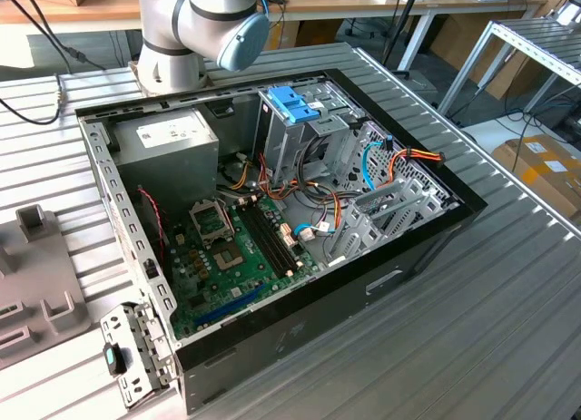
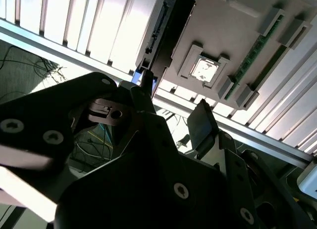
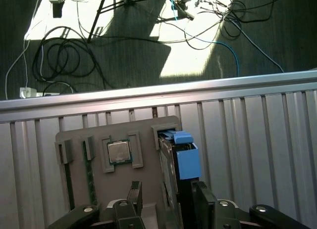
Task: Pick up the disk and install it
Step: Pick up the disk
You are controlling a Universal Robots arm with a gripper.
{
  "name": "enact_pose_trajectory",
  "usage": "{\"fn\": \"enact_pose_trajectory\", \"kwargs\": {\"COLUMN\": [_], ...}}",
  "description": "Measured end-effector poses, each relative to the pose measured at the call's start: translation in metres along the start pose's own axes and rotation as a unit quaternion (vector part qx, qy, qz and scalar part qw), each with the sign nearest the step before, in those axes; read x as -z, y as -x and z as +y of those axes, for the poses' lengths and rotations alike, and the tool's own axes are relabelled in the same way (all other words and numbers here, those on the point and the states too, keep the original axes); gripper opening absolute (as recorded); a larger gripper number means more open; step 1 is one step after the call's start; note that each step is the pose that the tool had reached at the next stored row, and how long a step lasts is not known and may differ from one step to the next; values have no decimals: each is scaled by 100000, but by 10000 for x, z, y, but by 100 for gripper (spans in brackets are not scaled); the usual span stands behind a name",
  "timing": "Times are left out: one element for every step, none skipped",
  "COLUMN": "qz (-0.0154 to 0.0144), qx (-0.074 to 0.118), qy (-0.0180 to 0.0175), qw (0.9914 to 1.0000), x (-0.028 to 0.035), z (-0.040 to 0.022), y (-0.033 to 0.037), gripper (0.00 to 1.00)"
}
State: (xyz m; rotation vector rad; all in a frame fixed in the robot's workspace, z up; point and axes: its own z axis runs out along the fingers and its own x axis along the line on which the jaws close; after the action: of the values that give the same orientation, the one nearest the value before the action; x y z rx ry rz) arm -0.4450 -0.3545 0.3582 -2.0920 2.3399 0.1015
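Observation:
The disk stands on edge in a slot of a grey fixture tray, its blue carrier rails showing along the top. In the first wrist view my gripper is open just above it, with one dark finger on either side and a gap between that finger and the disk. In the second wrist view the disk is a dark slab beyond the fingertips, and the gripper hangs close to it.
The tray also holds a processor and memory sticks. The ribbed metal table ends just past the tray, with cables on the floor. In the exterior view an open computer case shows a drive cage with a blue latch.

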Motion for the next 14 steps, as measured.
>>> {"fn": "enact_pose_trajectory", "kwargs": {"qz": [-1,-1,2,0,-1,2,1,-1,-2,2,4,3,3,1], "qx": [-2,-3,1,-2,2,0,-1,0,0,0,-1,-3,0,1], "qy": [1,-2,2,-2,-3,2,0,-4,-5,2,5,5,3,2], "qw": [100000,100000,100000,100000,100000,100000,100000,100000,100000,100000,100000,100000,100000,100000], "x": [0,-1,-1,-2,-3,-4,-5,-6,-8,-9,-14,-18,-20,-24], "z": [1,4,5,7,10,15,18,21,24,25,27,28,27,28], "y": [0,0,-1,-1,-1,-2,-2,-3,-3,-3,-4,-4,-4,-2], "gripper": [56,56,56,56,56,56,56,56,56,56,56,56,56,56]}}
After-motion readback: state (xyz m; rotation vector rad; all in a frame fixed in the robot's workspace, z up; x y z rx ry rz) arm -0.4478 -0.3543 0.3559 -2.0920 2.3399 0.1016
